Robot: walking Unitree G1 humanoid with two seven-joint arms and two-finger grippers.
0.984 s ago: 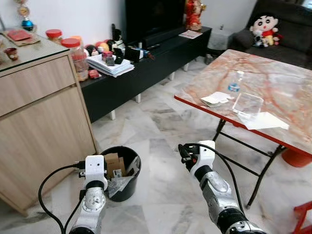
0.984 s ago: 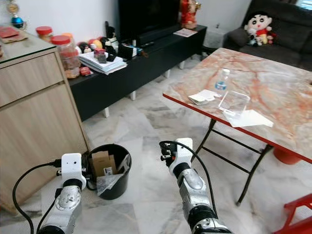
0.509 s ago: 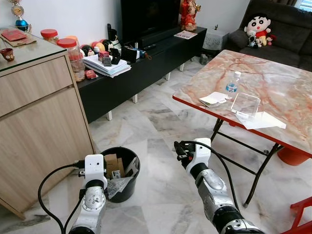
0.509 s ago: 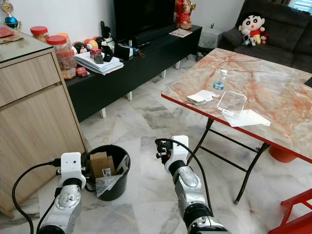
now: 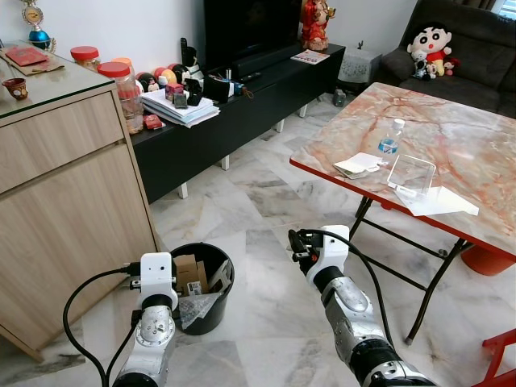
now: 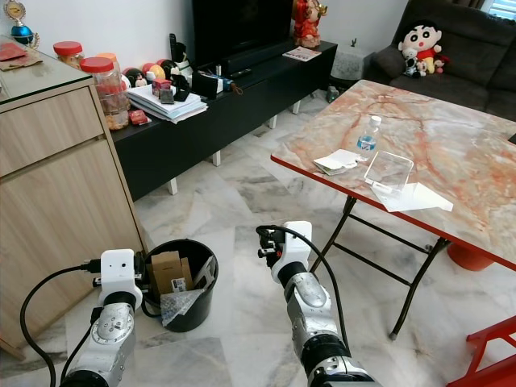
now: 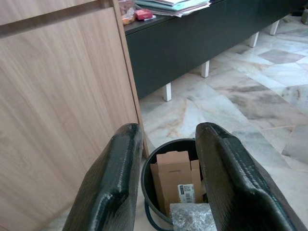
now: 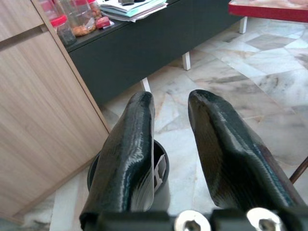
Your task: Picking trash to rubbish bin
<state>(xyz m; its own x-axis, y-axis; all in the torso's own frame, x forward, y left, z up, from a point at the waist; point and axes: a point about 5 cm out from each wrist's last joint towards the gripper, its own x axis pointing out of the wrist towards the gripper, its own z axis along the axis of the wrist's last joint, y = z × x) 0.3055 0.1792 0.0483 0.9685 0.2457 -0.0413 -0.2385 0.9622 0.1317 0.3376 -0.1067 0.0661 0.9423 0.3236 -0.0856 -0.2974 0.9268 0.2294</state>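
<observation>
The right gripper point(image 8: 171, 115) is hanging over the bare marble floor with its two long black fingers point(image 8: 130, 149) parted by a narrow gap and nothing between them, and it is pointing back toward the round black plastic rubbish bin point(image 5: 201, 286), which is sitting low by the foot of the pale wooden cabinet point(image 5: 68, 201). The left gripper point(image 7: 166, 159) is hovering just beside and above that bin, its fingers standing well apart and likewise carrying nothing; looking along them, one is seeing brown cardboard and a crumpled silvery wrapper point(image 7: 192, 216) already lying inside. What looks like the remaining trash is lying the other way: on the red-edged marble-patterned folding table point(image 5: 476, 137), ahead and to the robot's right, a folded white paper wad point(image 5: 359, 164), a small clear plastic water bottle with a blue label point(image 5: 391, 139) standing upright, and a clear flat plastic container point(image 5: 411, 174) resting on a white sheet are gathered near the table's near edge. The right arm is standing plainly nearer to them, though still well apart and slightly above table height, so I judge the coming move is calling for a turn and a reach to the right, away from the bin.
</observation>
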